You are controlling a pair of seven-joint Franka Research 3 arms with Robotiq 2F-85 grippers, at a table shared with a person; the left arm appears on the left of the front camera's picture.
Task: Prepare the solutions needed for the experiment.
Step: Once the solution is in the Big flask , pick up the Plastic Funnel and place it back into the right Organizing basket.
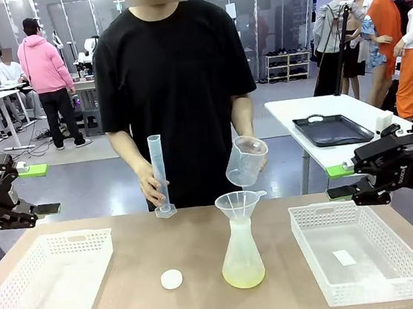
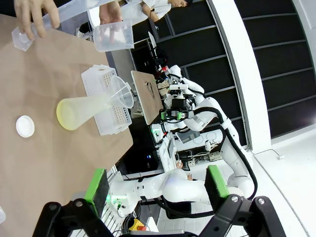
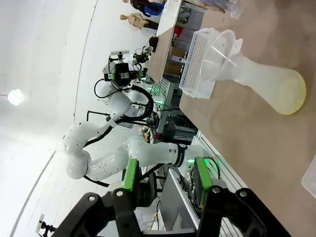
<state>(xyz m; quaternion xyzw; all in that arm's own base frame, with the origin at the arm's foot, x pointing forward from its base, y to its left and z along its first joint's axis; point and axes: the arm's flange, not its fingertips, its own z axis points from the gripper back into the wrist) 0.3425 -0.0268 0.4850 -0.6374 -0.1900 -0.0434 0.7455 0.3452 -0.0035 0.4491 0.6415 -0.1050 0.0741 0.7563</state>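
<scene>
A frosted conical flask (image 1: 241, 249) stands mid-table with a clear funnel (image 1: 240, 203) in its neck. A shallow layer of pale yellow-green solution (image 1: 244, 275) lies in its bottom. The person tilts a clear beaker (image 1: 246, 161) just above the funnel with one hand and steadies an upright graduated cylinder (image 1: 159, 175) with the other. My left gripper (image 1: 40, 190) hovers open off the table's left end, and my right gripper (image 1: 338, 182) hovers off the right end, jaws apart and empty. The left wrist view looks past the open left gripper (image 2: 157, 183) to the flask (image 2: 81, 111). The right wrist view looks past the right gripper (image 3: 167, 178) to the flask (image 3: 266, 81).
A white basket (image 1: 49, 280) sits on the left of the table and another basket (image 1: 360, 256) on the right. A small white round cap (image 1: 171, 279) lies left of the flask. A black tray (image 1: 333, 130) rests on a separate table behind.
</scene>
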